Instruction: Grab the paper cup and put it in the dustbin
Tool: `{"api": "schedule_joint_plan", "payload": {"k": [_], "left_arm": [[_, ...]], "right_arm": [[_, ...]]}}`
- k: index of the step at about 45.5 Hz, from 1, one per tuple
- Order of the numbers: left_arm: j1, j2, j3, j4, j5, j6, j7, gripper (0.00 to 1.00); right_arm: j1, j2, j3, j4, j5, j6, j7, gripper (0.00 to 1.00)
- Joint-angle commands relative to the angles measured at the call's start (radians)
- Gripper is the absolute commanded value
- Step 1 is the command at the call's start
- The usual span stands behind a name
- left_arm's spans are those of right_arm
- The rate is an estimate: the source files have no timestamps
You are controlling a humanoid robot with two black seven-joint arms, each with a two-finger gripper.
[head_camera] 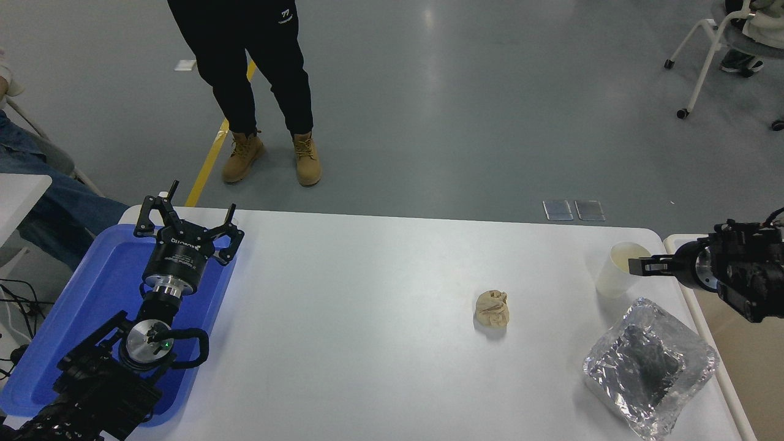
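Note:
The paper cup [615,272], plain white with a cream inside, stands upright near the table's far right edge. My right gripper [638,266] comes in from the right edge and slants steeply down, with its tip at the cup's rim on the right side; its side-on angle hides how it is set. Just past the table's right edge is the dustbin [759,380], showing a white rim and a beige inside, with the right arm over it. My left gripper [188,213] is parked open above the blue tray at the left.
A crumpled tan paper ball [492,308] lies right of the table's middle. A crinkled silver foil bag [649,364] sits at the front right, just below the cup. The blue tray [79,306] fills the left end. A person's legs [257,79] stand beyond the far side.

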Motion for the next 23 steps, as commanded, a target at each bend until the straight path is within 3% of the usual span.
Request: {"api": "schedule_joint_plan", "payload": {"k": [1, 4, 9, 11, 14, 23], "left_arm": [[0.001, 0.000, -0.001, 0.000, 0.000, -0.001, 0.000, 1.00], [-0.001, 0.000, 0.000, 0.000, 0.000, 0.000, 0.000, 1.00], [-0.001, 0.000, 0.000, 0.000, 0.000, 0.000, 0.000, 1.00], [-0.001, 0.000, -0.001, 0.000, 0.000, -0.001, 0.000, 1.00], [-0.001, 0.000, 0.000, 0.000, 0.001, 0.000, 0.000, 1.00], [-0.001, 0.000, 0.000, 0.000, 0.000, 0.000, 0.000, 1.00]], "right_arm": [[-0.007, 0.004, 0.001, 0.002, 0.000, -0.002, -0.011, 0.54], [-0.008, 0.004, 0.001, 0.002, 0.001, -0.001, -0.015, 0.48], [-0.008, 0.004, 0.001, 0.002, 0.001, 0.001, -0.023, 0.14], [-0.007, 0.004, 0.001, 0.002, 0.001, 0.001, -0.025, 0.06], [-0.007, 0.004, 0.001, 0.003, 0.001, 0.001, -0.023, 0.00], [-0.007, 0.005, 0.003, 0.006, 0.002, -0.001, -0.022, 0.00]]}}
